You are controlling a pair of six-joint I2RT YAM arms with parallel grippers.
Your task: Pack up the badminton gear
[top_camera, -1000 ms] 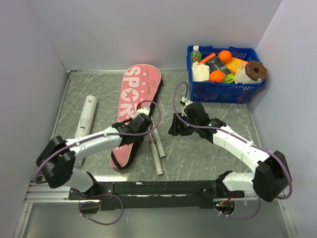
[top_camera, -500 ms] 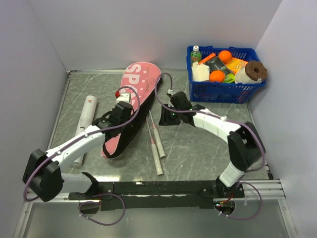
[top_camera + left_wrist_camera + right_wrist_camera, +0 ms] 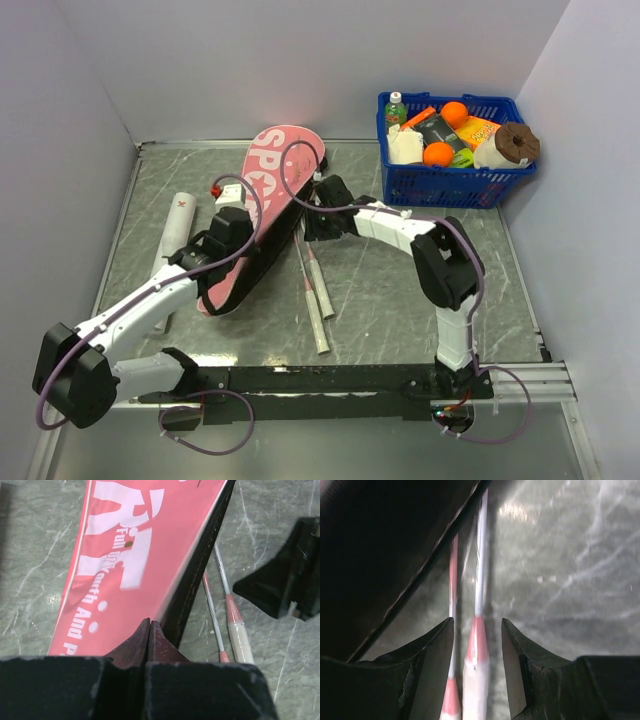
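Left tool (image 3: 150,626), clamped shut on the pink bag (image 3: 125,550), had tipped it onto its edge on the desk (image 3: 400,290). Right tool (image 3: 477,630) had swung across, half-open astride a racket (image 3: 481,555) beside the bag's edge, gripping nothing; loading probably came next.

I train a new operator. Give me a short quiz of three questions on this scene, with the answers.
1. True or false: the left gripper is shut on the edge of the pink bag.
2. What lies between the open fingers of the right gripper? A) an orange B) a racket shaft C) a bottle
3. Fill in: seen from above, the white tube lies ___ of the bag.
Key: 1 true; 2 B; 3 left.
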